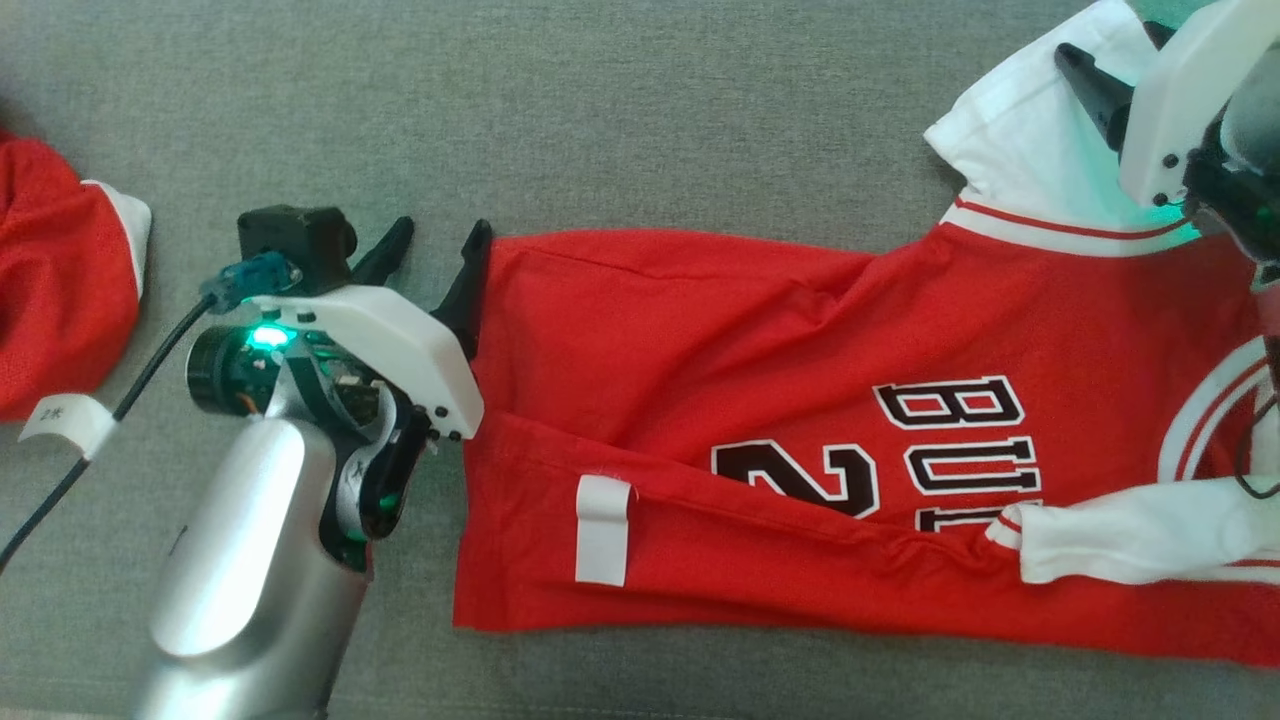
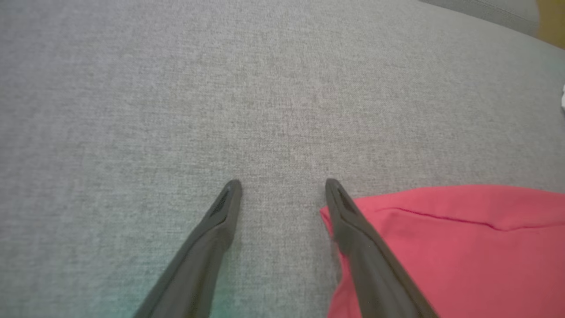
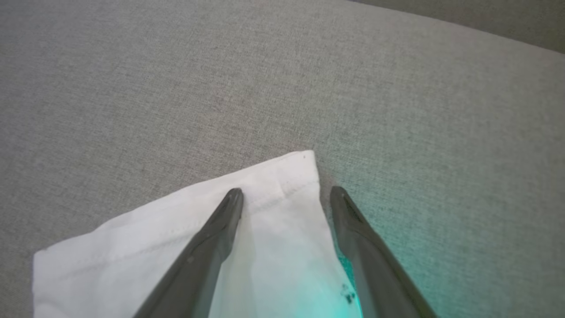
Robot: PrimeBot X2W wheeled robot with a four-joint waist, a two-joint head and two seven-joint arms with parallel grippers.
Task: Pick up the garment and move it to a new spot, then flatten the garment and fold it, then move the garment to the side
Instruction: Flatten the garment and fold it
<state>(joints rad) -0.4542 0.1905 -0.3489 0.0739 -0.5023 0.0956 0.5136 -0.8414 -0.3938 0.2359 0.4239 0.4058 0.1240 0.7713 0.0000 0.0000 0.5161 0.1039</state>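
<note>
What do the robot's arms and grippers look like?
The left gripper and right gripper each have two long, dark, tapering fingers on a white plastic shell. The left forearm is smooth silver, with a green light at the wrist. A black cable runs to a blue plug beside a black box there. A green glow shows at the right wrist too.

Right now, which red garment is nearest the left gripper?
The lettered red jersey, partly folded, its corner right beside the left gripper. The other red garment lies bunched at the far left edge.

The garment is smooth matt cloth, the surface coarse weave, the forearm glossy metal.
</note>
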